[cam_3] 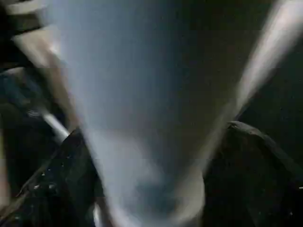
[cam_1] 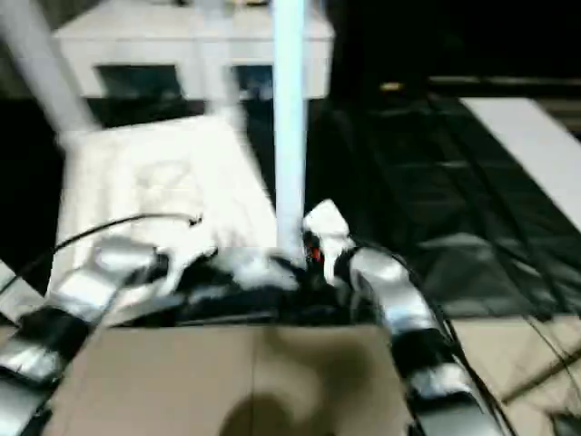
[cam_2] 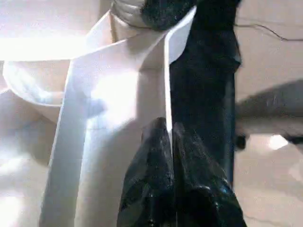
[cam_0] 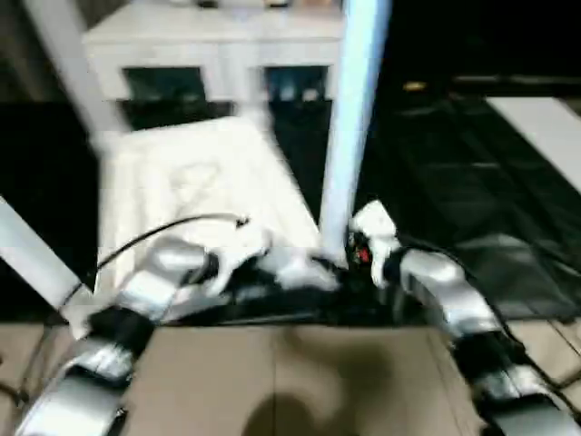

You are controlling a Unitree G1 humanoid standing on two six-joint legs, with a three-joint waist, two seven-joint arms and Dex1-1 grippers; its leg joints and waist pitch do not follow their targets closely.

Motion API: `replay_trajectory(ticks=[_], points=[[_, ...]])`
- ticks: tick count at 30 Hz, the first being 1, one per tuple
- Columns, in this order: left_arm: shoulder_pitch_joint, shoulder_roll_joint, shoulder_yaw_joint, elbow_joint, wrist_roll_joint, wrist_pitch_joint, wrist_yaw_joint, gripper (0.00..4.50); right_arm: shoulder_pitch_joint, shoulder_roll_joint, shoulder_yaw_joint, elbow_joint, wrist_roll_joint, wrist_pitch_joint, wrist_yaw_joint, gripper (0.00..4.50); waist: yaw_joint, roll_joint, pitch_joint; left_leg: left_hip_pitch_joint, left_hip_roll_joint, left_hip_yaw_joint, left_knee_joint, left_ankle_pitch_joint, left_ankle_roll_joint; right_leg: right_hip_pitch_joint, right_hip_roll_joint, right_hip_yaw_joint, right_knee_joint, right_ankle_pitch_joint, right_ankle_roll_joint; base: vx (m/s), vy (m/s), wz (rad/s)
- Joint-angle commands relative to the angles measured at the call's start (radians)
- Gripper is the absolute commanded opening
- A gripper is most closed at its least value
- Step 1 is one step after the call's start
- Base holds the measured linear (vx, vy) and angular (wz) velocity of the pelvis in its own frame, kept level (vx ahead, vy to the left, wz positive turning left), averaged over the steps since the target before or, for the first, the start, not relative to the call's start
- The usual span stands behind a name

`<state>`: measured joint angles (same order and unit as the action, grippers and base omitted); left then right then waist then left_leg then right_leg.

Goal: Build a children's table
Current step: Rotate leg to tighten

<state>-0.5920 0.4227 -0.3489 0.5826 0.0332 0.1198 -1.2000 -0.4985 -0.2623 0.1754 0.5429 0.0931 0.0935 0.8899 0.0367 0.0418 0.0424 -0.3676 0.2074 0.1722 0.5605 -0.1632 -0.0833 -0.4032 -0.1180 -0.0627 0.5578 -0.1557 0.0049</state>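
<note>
Right wrist view: leg (cam_3: 142, 118) between spread fingers (cam_3: 52, 189).

A white cabinet (cam_0: 213, 41) with dark glass doors stands at the back, and the black-covered work table (cam_0: 454, 191) stretches out in front of it. A pale white panel (cam_0: 545, 136) lies on the black cover, off to the cabinet's right. Nearest the camera, a tan tiled floor (shadowed in the middle) shows below the table's edge.
</note>
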Motion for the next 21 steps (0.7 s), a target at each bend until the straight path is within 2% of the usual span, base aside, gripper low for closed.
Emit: replay_trajectory(ticks=[1, 2, 3, 5, 8, 11, 13, 16, 21], points=[[0.011, -0.003, -0.047, -0.014, 0.011, -0.008, -0.046, 0.00, -0.004, -0.017, 0.008, -0.030, 0.009, -0.016, 0.023, 4.02, 0.001, -0.005, -0.053, 0.021, 0.012, 0.010, -0.074, -0.449, 0.023, 0.023, -0.009, 0.020, -0.063, -0.368, -0.195, 0.000, 0.000, 0.00], [0.018, 0.009, -0.040, -0.036, 0.004, -0.013, -0.071, 0.00, 0.000, -0.039, 0.018, -0.035, 0.014, -0.024, 0.075, 4.02, 0.004, -0.006, -0.057, 0.017, 0.012, 0.008, -0.073, -0.421, 0.020, 0.031, -0.012, 0.022, -0.054, -0.346, -0.198, 0.000, 0.000, 0.00], [0.018, 0.011, -0.037, -0.040, 0.001, -0.017, -0.075, 0.00, 0.002, -0.047, 0.024, -0.038, 0.014, -0.027, 0.094, 4.02, 0.004, -0.006, -0.057, 0.017, 0.012, 0.008, -0.073, -0.421, 0.020, 0.031, -0.012, 0.022, -0.054, -0.346, -0.198, 0.000, 0.000, 0.00], [0.018, 0.011, -0.027, -0.047, -0.004, -0.017, -0.076, 0.00, 0.011, -0.067, 0.040, -0.053, 0.013, -0.027, 0.141, 4.02, 0.008, -0.008, -0.060, 0.013, 0.012, 0.013, -0.068, -0.365, 0.033, 0.035, -0.009, 0.024, -0.046, -0.272, -0.216, 0.026, -0.004, 0.03], [0.016, 0.014, -0.025, -0.044, -0.002, -0.021, -0.077, 0.00, 0.019, -0.084, 0.051, -0.064, 0.007, -0.032, 0.174, 4.02, 0.015, -0.014, -0.061, 0.018, 0.011, 0.019, -0.060, -0.346, 0.046, 0.029, -0.008, 0.031, -0.043, -0.267, -0.226, 0.064, -0.016, 0.12], [0.015, 0.020, -0.025, -0.047, -0.005, -0.019, -0.078, 0.00, 0.020, -0.104, 0.061, -0.062, -0.003, -0.041, 0.196, 4.02, 0.022, -0.013, -0.066, 0.007, 0.011, 0.018, -0.056, -0.252, 0.060, 0.039, -0.004, 0.034, -0.028, -0.177, -0.238, 0.000, 0.000, 0.00], [0.016, 0.022, -0.025, -0.050, -0.006, -0.016, -0.078, 0.00, 0.018, -0.108, 0.060, -0.055, -0.005, -0.046, 0.202, 4.02, 0.024, -0.013, -0.066, 0.006, 0.010, 0.018, -0.055, -0.249, 0.062, 0.041, -0.004, 0.033, -0.027, -0.172, -0.240, 0.000, 0.000, 0.00], [0.023, 0.024, -0.023, -0.056, -0.003, -0.014, -0.081, 0.00, 0.010, -0.117, 0.059, -0.041, -0.005, -0.055, 0.212, 4.02, 0.023, -0.014, -0.064, 0.006, 0.009, 0.016, -0.057, -0.269, 0.056, 0.042, -0.005, 0.033, -0.030, -0.212, -0.230, 0.000, 0.000, 0.00], [0.026, 0.025, -0.023, -0.058, -0.003, -0.013, -0.081, 0.00, 0.005, -0.118, 0.052, -0.038, 0.001, -0.047, 0.221, 3.65, 0.023, -0.015, -0.062, 0.008, 0.010, 0.015, -0.060, -0.299, 0.044, 0.039, -0.005, 0.035, -0.035, -0.268, -0.212, 0.000, 0.000, 0.00]])
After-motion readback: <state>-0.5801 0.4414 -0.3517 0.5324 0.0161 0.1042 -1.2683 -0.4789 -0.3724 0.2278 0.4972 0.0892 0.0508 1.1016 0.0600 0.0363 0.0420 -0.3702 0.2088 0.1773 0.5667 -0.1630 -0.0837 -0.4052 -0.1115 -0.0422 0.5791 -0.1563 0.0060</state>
